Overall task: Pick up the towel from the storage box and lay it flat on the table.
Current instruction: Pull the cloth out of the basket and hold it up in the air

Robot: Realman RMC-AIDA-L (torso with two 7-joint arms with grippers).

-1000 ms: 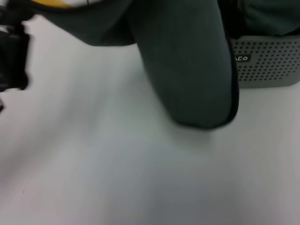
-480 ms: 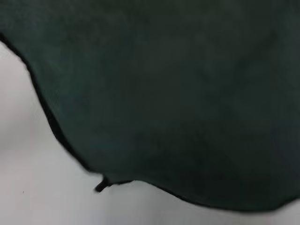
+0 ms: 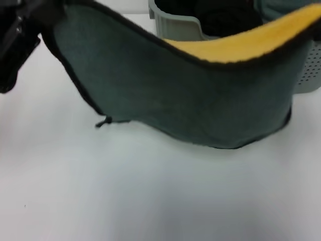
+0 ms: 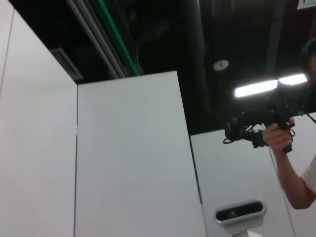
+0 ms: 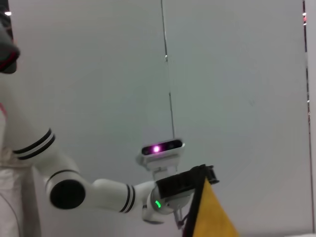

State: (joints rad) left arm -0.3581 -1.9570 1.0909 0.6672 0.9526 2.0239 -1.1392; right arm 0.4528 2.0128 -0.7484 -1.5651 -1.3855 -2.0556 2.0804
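Black metal and plastic at the head view's left edge is the left gripper (image 3: 17, 47), raised above the table and well out from the storage box; the towel's upper corner runs straight into it, so it appears closed on that corner, though the fingers themselves are not plainly shown. In the right wrist view the same left gripper (image 5: 185, 185) sits at the end of a white arm with the yellow face of the cloth hanging from it. The right gripper is outside the head view, past the box side of the frame; the towel's other top corner leads off that way, but whether it is clamped there cannot be told.

Between them hangs the square dark grey-green microfibre towel (image 3: 200, 103) with black stitched edging, its top edge sagging and rolled over to show the yellow reverse. Its small tab dangles at the lower corner farthest from the box. The lower hem looks to be touching or just above the large plain white table (image 3: 150, 196), directly in front of the pale grey-green perforated plastic storage box (image 3: 175, 22), which has a black cloth (image 3: 225, 17) inside.

By my reading the lift from the box is done and the spreading step is in hand. Next, the top edge wants drawing taut, then lowering away from the box so the cloth lies flat without folding.
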